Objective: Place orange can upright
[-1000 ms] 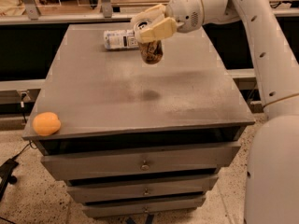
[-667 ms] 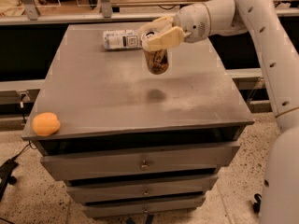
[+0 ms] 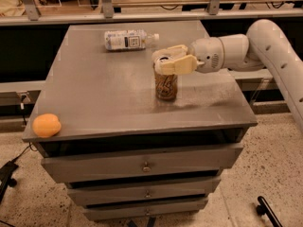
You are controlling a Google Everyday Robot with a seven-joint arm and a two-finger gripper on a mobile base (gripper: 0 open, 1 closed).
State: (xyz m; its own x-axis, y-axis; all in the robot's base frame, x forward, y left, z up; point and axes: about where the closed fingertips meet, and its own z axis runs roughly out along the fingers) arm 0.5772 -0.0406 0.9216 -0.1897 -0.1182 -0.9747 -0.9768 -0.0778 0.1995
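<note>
The orange can (image 3: 166, 85) stands upright near the middle right of the grey cabinet top (image 3: 94, 93), its silver top showing between my fingers. Its base looks to be on the surface or just above it. My gripper (image 3: 165, 59) reaches in from the right on a white arm and is shut on the can's upper rim, with one pale finger behind it and one in front.
A clear plastic bottle (image 3: 128, 39) with a white label lies on its side at the back of the top. A round orange fruit (image 3: 46, 125) sits at the front left corner. Drawers (image 3: 142, 164) are below, and a shelf rail runs behind.
My gripper has carried the can forward and down from above the back of the top. The can is now upright at surface level.
</note>
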